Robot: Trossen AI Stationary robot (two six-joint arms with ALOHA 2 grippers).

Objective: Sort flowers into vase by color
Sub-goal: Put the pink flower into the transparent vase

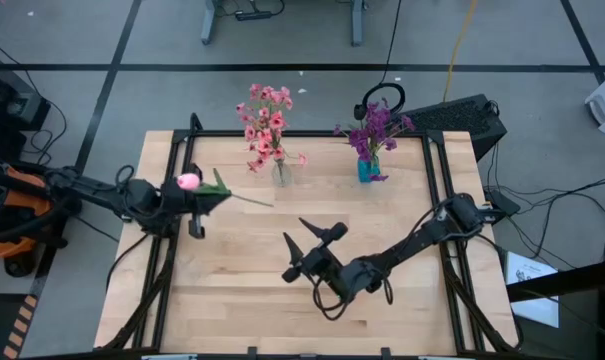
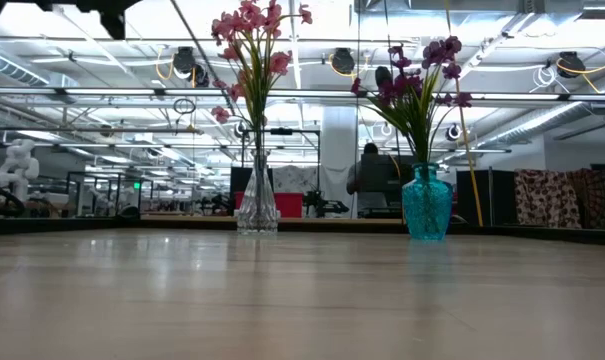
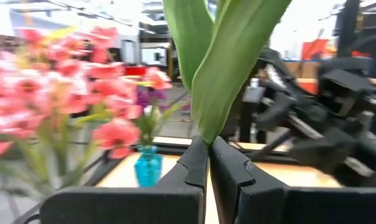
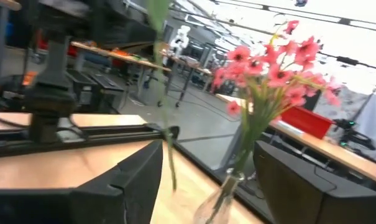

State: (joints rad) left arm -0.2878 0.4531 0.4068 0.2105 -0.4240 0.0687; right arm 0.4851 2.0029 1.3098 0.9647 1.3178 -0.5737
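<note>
Pink tulip (image 1: 188, 181) | clamped in left claw (image 1: 204, 201) | stem pointing right

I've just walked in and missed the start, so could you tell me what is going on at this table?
The robot is sorting artificial flowers by colour. The left gripper is shut on a pink tulip, holding it above the table left of the clear vase, which already holds pink flowers. The blue vase holds the purple flowers. The right gripper hangs open and empty near the middle of the table.
</note>
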